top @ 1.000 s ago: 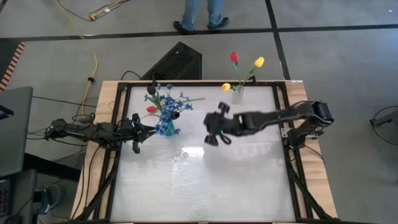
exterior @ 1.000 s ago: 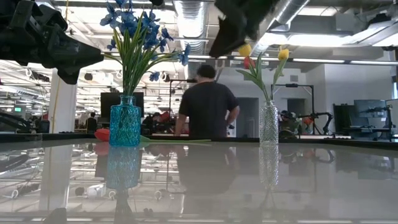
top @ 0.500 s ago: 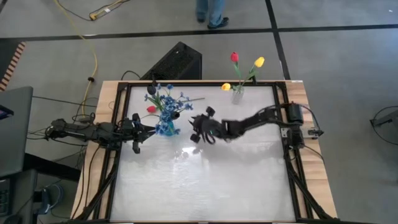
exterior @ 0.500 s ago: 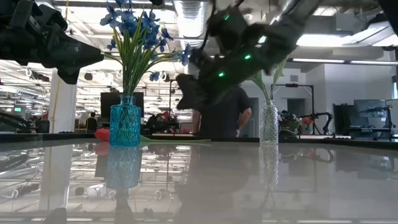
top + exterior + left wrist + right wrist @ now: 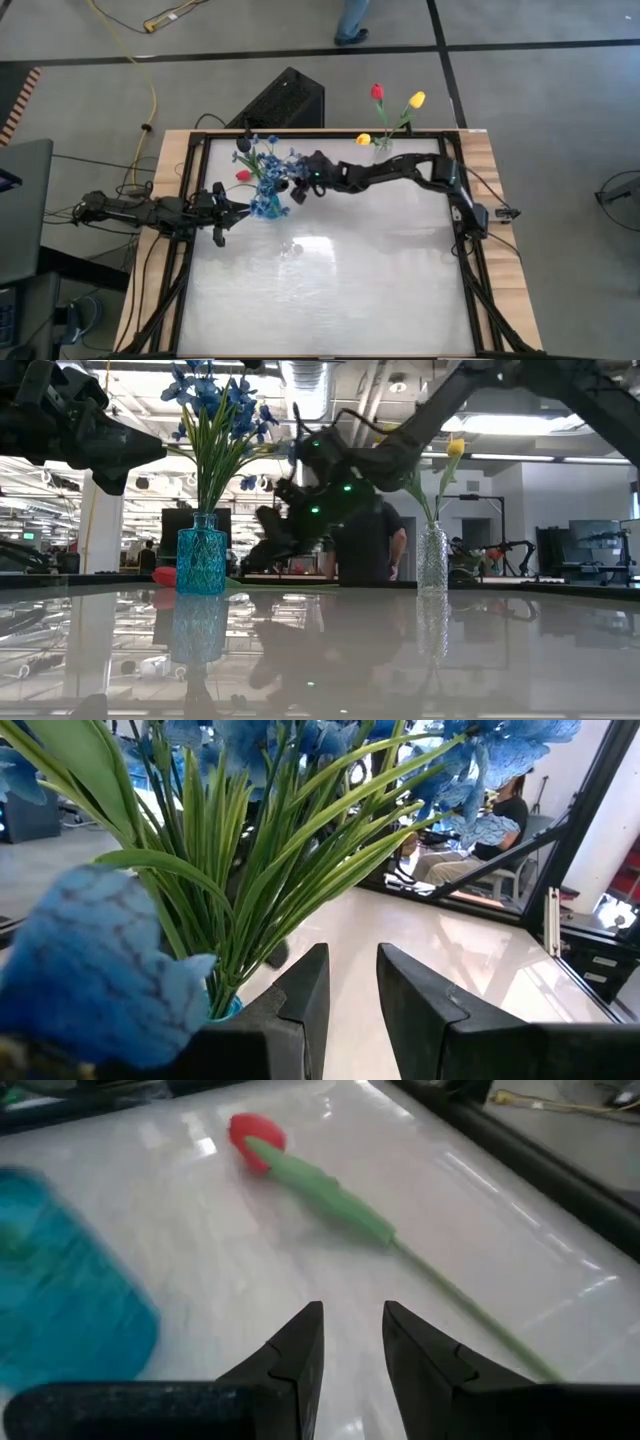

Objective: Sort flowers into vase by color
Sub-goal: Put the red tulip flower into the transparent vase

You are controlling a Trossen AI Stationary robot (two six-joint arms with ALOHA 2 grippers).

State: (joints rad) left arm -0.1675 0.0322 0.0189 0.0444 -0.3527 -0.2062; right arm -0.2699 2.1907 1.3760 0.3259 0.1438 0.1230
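A blue glass vase (image 5: 268, 205) (image 5: 201, 555) stands near the table's far-left part and holds blue sprays (image 5: 265, 155) and black-headed blooms. A red tulip (image 5: 243, 175) (image 5: 257, 1130) lies flat on the table behind it, its stem (image 5: 440, 1285) running toward the right. A clear vase (image 5: 381, 152) (image 5: 432, 558) near the far edge holds red and yellow tulips (image 5: 417, 99). My right gripper (image 5: 298, 188) (image 5: 352, 1345) hovers low, open, just right of the blue vase, with the lying tulip ahead of it. My left gripper (image 5: 228, 210) (image 5: 350, 990) waits open, left of the blue vase.
A black case (image 5: 285, 100) sits on the floor beyond the far edge, where a person's legs (image 5: 352, 25) show. A black frame (image 5: 460, 215) runs around the table top. The glossy near half of the table (image 5: 330, 290) holds no objects.
My right gripper has swung from the table's middle toward the left and far edge and come down low beside the blue vase, close to the lying red tulip. The flowers and vases have stayed put. The person beyond the table has walked to the right.
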